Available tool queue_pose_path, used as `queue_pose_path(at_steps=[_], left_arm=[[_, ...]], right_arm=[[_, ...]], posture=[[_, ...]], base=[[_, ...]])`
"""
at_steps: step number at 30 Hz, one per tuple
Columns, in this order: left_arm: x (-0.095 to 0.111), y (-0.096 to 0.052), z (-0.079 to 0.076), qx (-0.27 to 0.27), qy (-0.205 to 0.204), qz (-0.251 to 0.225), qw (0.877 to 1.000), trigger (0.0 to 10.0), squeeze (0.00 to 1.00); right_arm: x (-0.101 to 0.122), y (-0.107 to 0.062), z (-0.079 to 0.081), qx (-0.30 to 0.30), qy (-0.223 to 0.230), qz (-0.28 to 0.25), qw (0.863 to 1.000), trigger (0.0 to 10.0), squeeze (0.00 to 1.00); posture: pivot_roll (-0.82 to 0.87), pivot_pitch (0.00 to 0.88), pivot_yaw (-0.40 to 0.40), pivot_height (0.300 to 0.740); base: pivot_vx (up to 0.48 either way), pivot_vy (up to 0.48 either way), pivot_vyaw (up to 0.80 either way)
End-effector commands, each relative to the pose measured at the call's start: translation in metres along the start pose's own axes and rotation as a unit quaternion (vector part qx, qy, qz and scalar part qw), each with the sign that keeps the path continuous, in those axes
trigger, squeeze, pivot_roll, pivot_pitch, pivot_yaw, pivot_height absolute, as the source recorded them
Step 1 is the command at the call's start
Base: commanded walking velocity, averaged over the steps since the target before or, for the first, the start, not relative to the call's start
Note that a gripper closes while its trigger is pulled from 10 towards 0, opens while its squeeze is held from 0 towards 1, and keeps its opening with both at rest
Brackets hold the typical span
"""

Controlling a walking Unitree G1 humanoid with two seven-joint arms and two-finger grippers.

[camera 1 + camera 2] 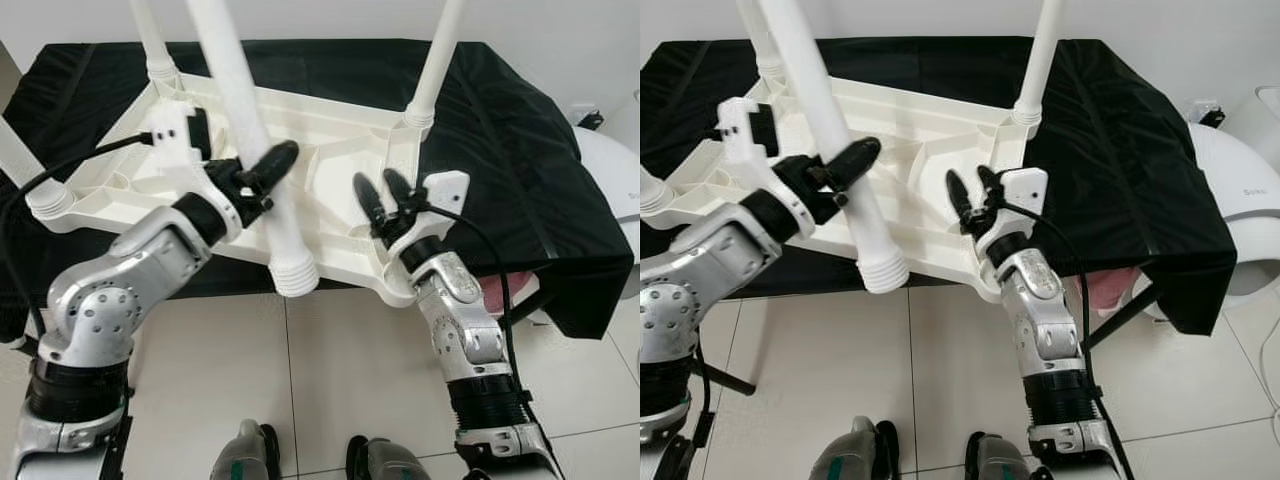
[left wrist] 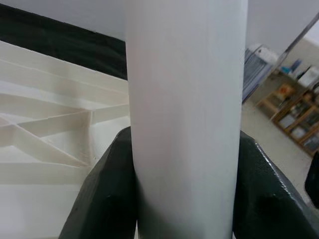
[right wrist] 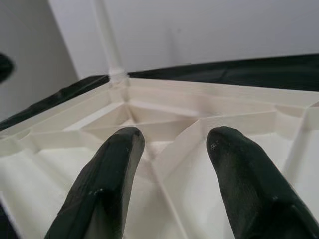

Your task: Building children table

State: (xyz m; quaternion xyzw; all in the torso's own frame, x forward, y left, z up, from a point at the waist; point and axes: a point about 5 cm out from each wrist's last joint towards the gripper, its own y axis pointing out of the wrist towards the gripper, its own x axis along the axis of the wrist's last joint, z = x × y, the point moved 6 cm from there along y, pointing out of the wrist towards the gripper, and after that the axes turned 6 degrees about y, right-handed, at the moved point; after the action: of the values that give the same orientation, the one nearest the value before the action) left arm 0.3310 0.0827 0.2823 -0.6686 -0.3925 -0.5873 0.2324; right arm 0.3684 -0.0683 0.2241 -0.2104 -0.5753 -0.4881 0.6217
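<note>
White table leg (image 1: 250, 140) sits clamped in left pincer (image 1: 262, 172); right pincer (image 1: 383, 200) hovers spread, empty, over upturned children's table (image 1: 330, 130).

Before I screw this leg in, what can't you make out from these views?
- Leg top: cut off by the eye views' upper edge.
- Near right socket of tabletop: hidden behind right gripper in the eye views.
- Left gripper pad contact: leg blocks the left wrist view.
</note>
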Motion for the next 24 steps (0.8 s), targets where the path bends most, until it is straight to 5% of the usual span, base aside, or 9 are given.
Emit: queue_pose_path(at_steps=[1,14,24], left_arm=[[0.001,-0.005,-0.044,-0.195,0.023,-0.007,0.98,10.0,0.0],[-0.002,0.005,-0.025,-0.19,0.087,0.008,0.978,10.0,0.0],[0.013,0.01,-0.031,-0.213,0.115,-0.002,0.97,10.0,0.0]], right_arm=[[0.002,0.002,0.011,0.029,0.01,0.011,0.999,10.0,0.0],[0.004,-0.004,0.037,0.112,0.051,0.06,0.991,10.0,0.0],[-0.002,-0.013,0.053,0.155,0.083,0.096,0.98,10.0,0.0]], posture=[[-0.01,0.141,-0.019,0.74],[-0.02,0.123,-0.019,0.74],[-0.02,0.118,-0.014,0.74]], base=[[0.0,0.0,0.0],[0.0,0.0,0.0],[0.0,0.0,0.0]])
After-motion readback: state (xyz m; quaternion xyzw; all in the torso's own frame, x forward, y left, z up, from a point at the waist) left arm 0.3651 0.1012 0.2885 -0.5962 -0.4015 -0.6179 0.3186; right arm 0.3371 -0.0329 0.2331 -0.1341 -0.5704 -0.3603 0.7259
